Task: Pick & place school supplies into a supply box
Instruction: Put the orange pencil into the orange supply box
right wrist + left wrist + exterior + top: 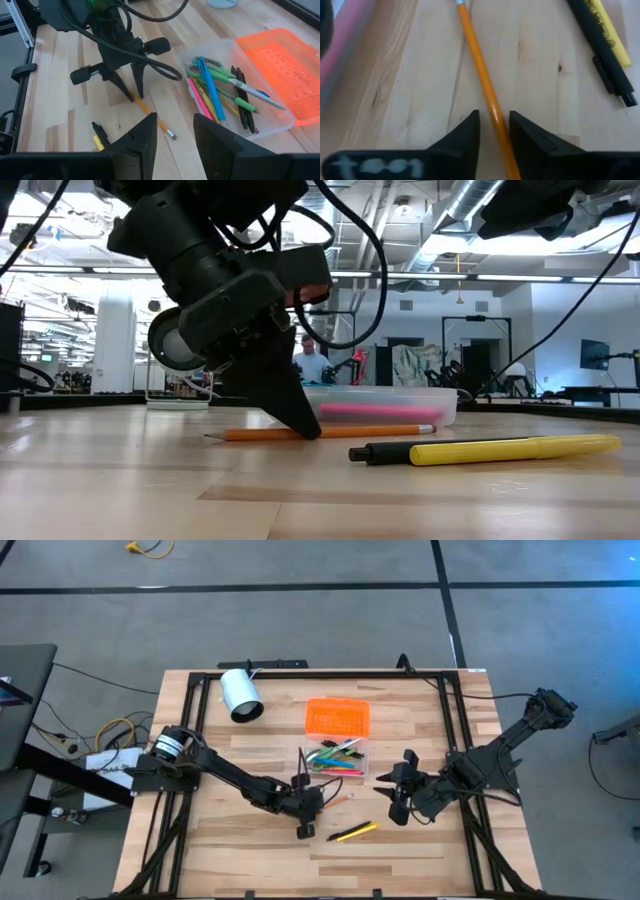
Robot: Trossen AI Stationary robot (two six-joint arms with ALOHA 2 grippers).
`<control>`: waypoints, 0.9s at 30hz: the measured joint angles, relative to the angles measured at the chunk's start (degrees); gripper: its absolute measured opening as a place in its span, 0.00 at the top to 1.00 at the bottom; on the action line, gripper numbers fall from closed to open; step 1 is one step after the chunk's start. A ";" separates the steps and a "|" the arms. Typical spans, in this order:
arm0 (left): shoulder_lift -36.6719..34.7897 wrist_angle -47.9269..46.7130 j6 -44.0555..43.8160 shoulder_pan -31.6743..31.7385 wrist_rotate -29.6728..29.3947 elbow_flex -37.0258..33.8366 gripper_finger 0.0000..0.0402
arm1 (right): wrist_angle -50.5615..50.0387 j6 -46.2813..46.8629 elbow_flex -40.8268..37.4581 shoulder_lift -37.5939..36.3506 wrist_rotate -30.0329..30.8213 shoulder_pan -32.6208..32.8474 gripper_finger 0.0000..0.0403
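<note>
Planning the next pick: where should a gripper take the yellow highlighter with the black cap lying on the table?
Grip the yellow highlighter mid-barrel from straight above, fingers across its width: it lies flat on the wooden table, apart from the orange pencil.

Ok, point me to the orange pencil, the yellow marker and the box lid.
Orange pencil (482, 75): left wrist view, mid shaft, ahead of the left hand's fingers.
Yellow marker (510, 447): low view, middle of the yellow barrel.
Box lid (280, 65): right wrist view, centre of the orange ribbed face.
</note>
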 joint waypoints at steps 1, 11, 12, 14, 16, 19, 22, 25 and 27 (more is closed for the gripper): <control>-0.04 -0.90 -0.19 -0.18 -0.06 0.03 0.80 | 0.00 0.00 0.00 0.00 0.02 0.00 0.70; -0.15 -5.96 4.69 -1.62 1.94 0.05 0.97 | 0.04 0.02 0.00 0.00 0.00 0.00 0.70; -0.15 -6.05 5.38 -1.67 2.25 0.04 0.96 | 0.04 0.02 0.00 0.00 0.00 0.00 0.70; -0.15 -6.12 5.54 -1.68 2.69 0.01 0.96 | 0.04 0.17 0.00 0.00 0.00 0.00 0.70; -0.15 -6.02 4.68 -1.66 2.67 -0.01 0.96 | 0.04 0.69 0.00 0.00 0.00 0.00 0.70; -0.15 -5.78 2.39 -1.66 2.00 -0.05 0.96 | 0.04 1.11 0.00 0.00 -0.05 0.00 0.70; -0.15 -5.48 1.60 -1.66 1.92 -0.12 0.94 | 0.03 1.11 0.00 0.00 -0.11 0.00 0.70; -0.12 -5.49 0.90 -1.66 1.94 -0.13 0.90 | 0.02 1.10 0.00 0.00 -0.11 0.00 0.70; -0.12 -5.57 -0.21 -1.66 1.93 -0.13 0.88 | 0.02 1.09 0.00 0.00 -0.11 0.00 0.70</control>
